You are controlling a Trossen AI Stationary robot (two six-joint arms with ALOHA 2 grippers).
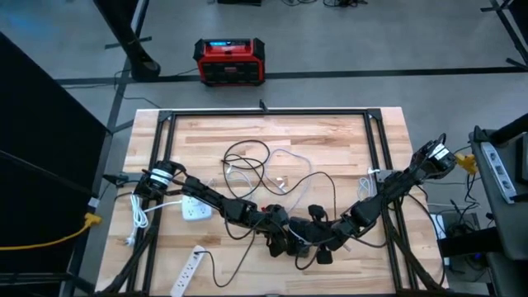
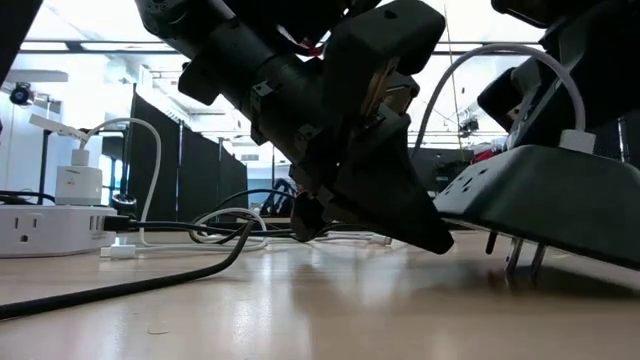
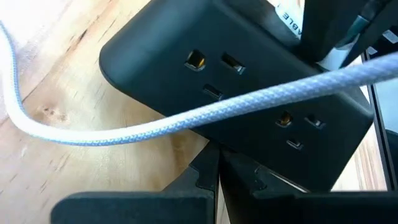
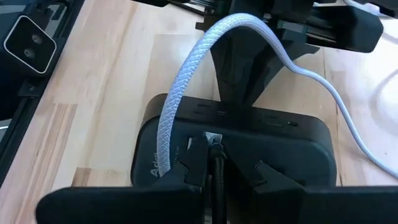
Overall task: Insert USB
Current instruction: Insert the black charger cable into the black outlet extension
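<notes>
A black power strip point(image 4: 249, 140) with sockets on its face point(image 3: 261, 74) sits between my two grippers near the table's front middle point(image 1: 304, 235). In the low view it hangs tilted, clear of the tabletop point(image 2: 540, 185). A white braided cable point(image 4: 186, 81) arches over it. My right gripper point(image 4: 214, 149) is shut on a black USB cable whose metal plug point(image 4: 213, 138) meets the strip's near side. My left gripper point(image 3: 219, 163) is shut, its tips at the strip's opposite side. My left gripper sets its shut fingertips point(image 4: 245, 87) against the strip's long side that faces away from my right gripper, slanting down from the table's left. In the low view the fingertip point(image 2: 435, 238) lies at the tilted strip's lower end; whether it bears the strip, I cannot tell. My right gripper pinches the black USB cable just behind its metal plug point(image 4: 213, 138) between its two fingers, the cable running back between them. The fingers slant down from the table's right, along the cable. The plug's tip stands at the strip's near side; my fingers hide the port.
A white power strip point(image 1: 195, 208) with plugs in it lies left of centre, and a second one point(image 1: 188, 271) lies near the front edge. Loose black and white cables point(image 1: 264, 169) loop across the table's middle. A red and black box point(image 1: 231, 62) stands on the floor beyond.
</notes>
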